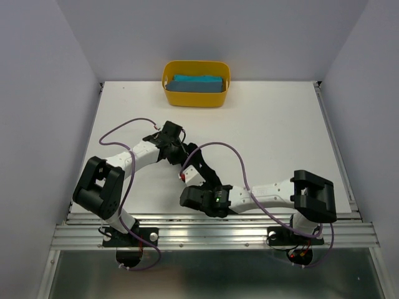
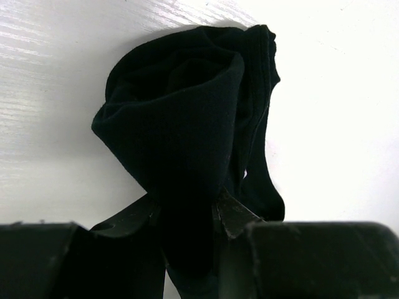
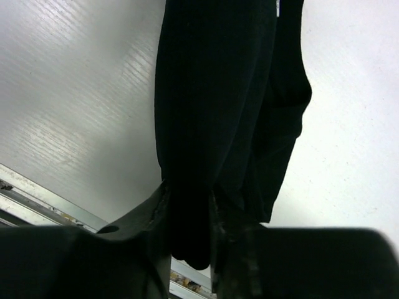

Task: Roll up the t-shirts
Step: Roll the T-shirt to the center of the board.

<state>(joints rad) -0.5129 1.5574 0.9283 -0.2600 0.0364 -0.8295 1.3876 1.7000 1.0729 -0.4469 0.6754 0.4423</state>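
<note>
Both hands (image 2: pixel 187 207) (image 3: pixel 189 197) pinched tight on black t-shirt (image 2: pixel 181 118)

Table: a white tabletop (image 1: pixel 280 137) filled the middle of the overhead view; close up it showed fine straight grain lines.
Back wall: a plain pale lavender-grey panel (image 1: pixel 206 31) stood at 12 o'clock, meeting the table's far edge.
Left wall: a like panel (image 1: pixel 37 124) closed the 9 o'clock side.
Right wall: a matching panel (image 1: pixel 374 93) closed the 3 o'clock side.
Rail: a ribbed aluminium rail (image 1: pixel 212 235) ran along the table's near edge at 6 o'clock.
Side track: a thin metal strip (image 1: pixel 336 149) followed the table's 3 o'clock edge.
Below: a dim grey-green surface (image 1: pixel 218 277) lay past the rail; floor or shelf could not be told.
Light: soft, even, with a pale sheen on the tabletop.
</note>
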